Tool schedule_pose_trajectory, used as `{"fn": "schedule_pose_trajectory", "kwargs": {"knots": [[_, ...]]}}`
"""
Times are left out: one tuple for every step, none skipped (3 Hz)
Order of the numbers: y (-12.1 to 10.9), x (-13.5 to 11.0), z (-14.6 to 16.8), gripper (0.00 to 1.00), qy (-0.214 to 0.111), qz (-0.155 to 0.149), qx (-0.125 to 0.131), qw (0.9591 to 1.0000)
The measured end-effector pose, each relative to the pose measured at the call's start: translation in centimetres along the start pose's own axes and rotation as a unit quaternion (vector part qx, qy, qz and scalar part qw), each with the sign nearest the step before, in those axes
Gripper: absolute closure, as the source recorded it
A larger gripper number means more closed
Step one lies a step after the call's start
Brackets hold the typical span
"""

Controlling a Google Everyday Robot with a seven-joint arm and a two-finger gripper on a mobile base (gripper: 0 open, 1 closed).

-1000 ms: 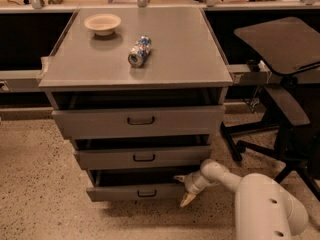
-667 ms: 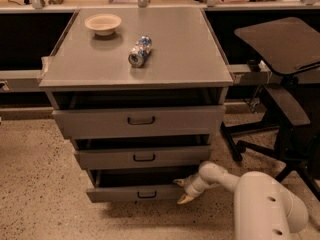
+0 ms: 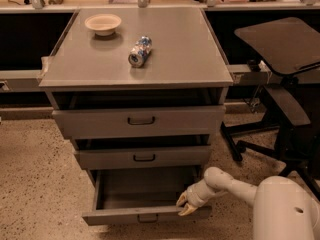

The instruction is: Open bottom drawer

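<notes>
The gripper (image 3: pixel 184 205) sits low at the right end of the bottom drawer (image 3: pixel 135 215), against its front; the jaws are partly open. The drawer stands well out, its grey inside visible, under the middle drawer (image 3: pixel 144 157). Because the contact is away from the centre handle, more pulling could probably twist the drawer and jam it, or the gripper could slip off. On the worktop (image 3: pixel 175 49) lie a can (image 3: pixel 139 51) and a bowl (image 3: pixel 103 23).
</notes>
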State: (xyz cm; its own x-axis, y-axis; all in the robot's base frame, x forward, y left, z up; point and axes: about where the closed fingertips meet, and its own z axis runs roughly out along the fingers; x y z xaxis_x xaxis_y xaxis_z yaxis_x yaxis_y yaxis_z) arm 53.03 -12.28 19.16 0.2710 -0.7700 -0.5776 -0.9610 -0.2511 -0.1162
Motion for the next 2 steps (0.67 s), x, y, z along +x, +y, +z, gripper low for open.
{"fn": "schedule_pose_trajectory", "kwargs": {"knots": [[0.0, 0.0, 0.0, 0.37, 0.0, 0.0, 0.0, 1.0], [0.0, 0.0, 0.0, 0.14, 0.0, 0.0, 0.0, 1.0]]}}
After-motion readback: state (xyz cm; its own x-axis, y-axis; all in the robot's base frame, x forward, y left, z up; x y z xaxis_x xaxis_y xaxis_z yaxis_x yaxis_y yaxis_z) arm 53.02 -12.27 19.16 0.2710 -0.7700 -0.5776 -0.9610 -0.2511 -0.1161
